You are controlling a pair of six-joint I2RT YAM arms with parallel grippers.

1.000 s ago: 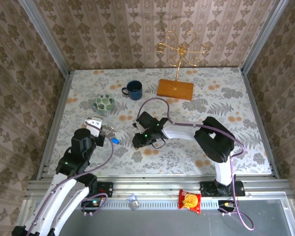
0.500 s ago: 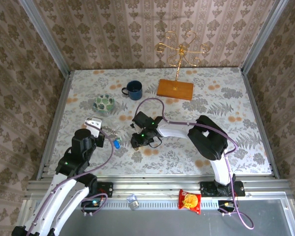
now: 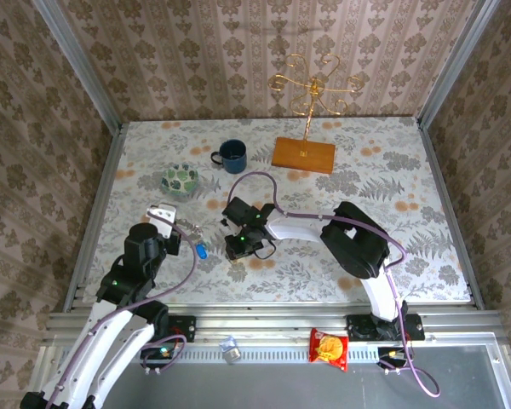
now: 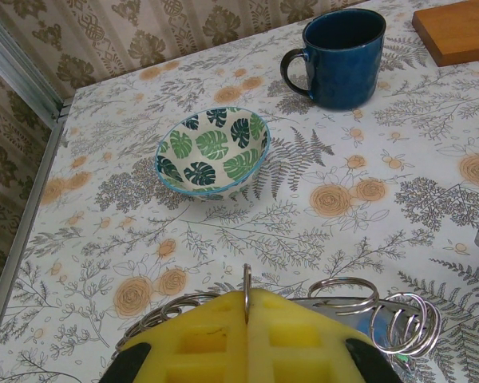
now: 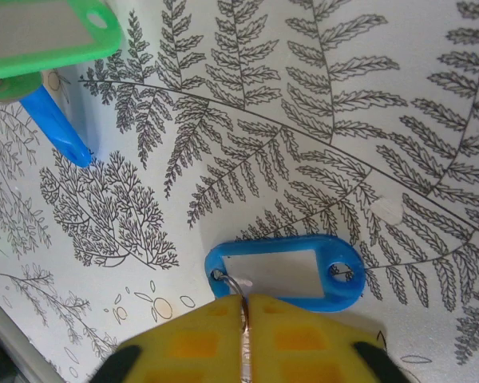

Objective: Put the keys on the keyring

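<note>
Yellow pads (image 4: 199, 339) of the left gripper (image 4: 247, 311) are seen pressed fully together, and a thin wire of the keyring (image 4: 247, 281) is pinched upright in the seam between them. Further silvery loops of the keyring are spread to either side just beyond the fingertips, over the floral surface (image 4: 104, 239). From above, this grip is placed in the left half of the table, roughly midway between its near and far edges.

The right gripper (image 5: 243, 315) is likewise closed, pad against pad, low over the surface near the left one, towards the middle of the table. A blue key tag (image 5: 283, 271) is laid flat directly in front of its jaws, touching the tips; the small metal ring threaded through one end of the tag is caught in the seam. Whether a key hangs on that ring cannot be told. A green tag (image 5: 40, 28) and a second blue tag (image 5: 56, 124) are seen well apart from the right jaws. A leaf-patterned bowl (image 4: 213, 152) and a dark blue mug (image 4: 343, 56) are stood further toward the far edge.
</note>
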